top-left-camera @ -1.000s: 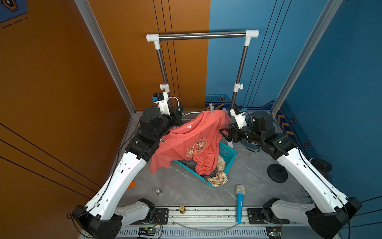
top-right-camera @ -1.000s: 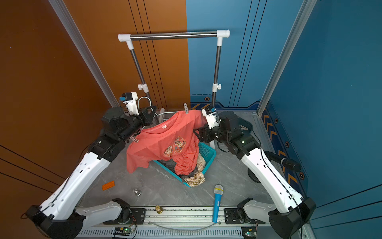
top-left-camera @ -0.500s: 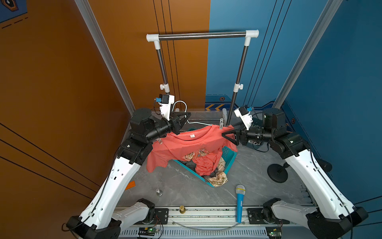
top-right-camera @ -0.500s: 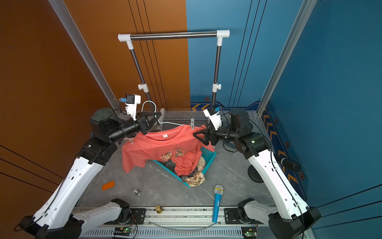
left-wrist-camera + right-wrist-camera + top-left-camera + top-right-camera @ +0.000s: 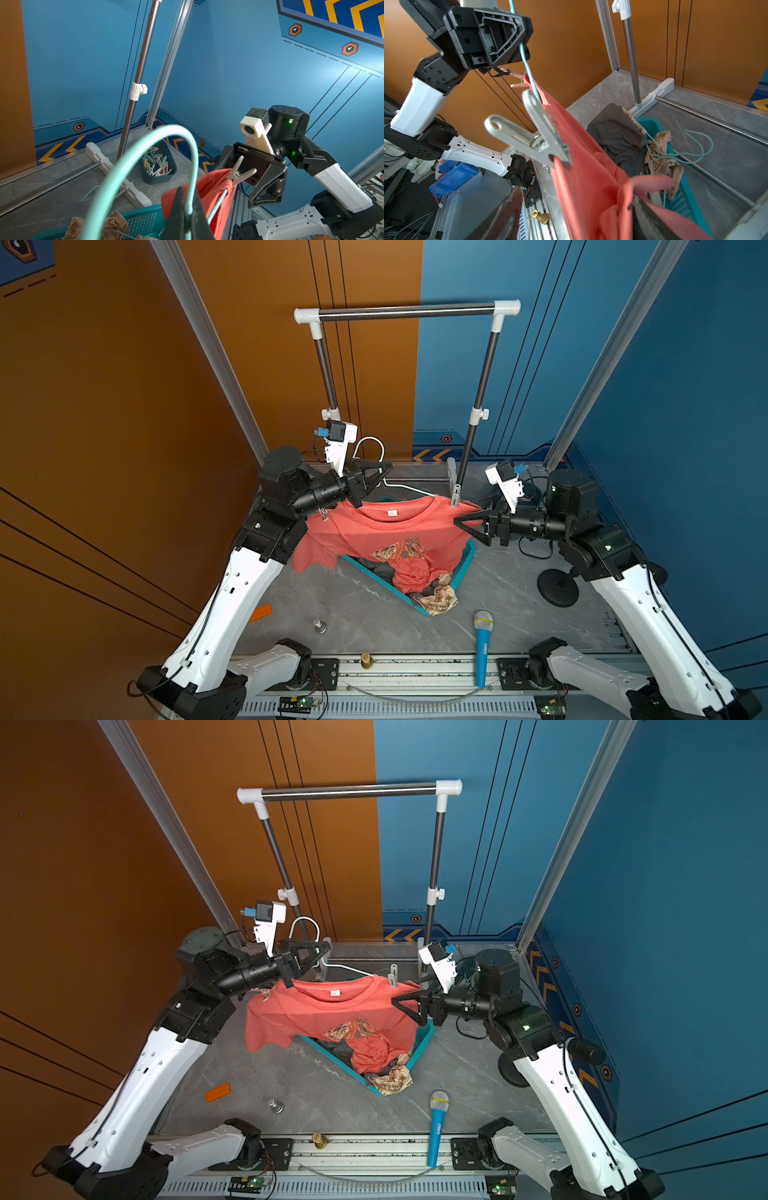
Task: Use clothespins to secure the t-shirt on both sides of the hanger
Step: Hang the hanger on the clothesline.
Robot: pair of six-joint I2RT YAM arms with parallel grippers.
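Blue microphone (image 5: 483, 649), teal basket (image 5: 466, 562), orange brick (image 5: 217, 1092)

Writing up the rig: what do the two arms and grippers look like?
Both left arm and right arm have white shell links with black cylindrical joints. The left gripper and right gripper are black plastic with triangular fingers. Each wrist carries a white camera mount with a blue plug.
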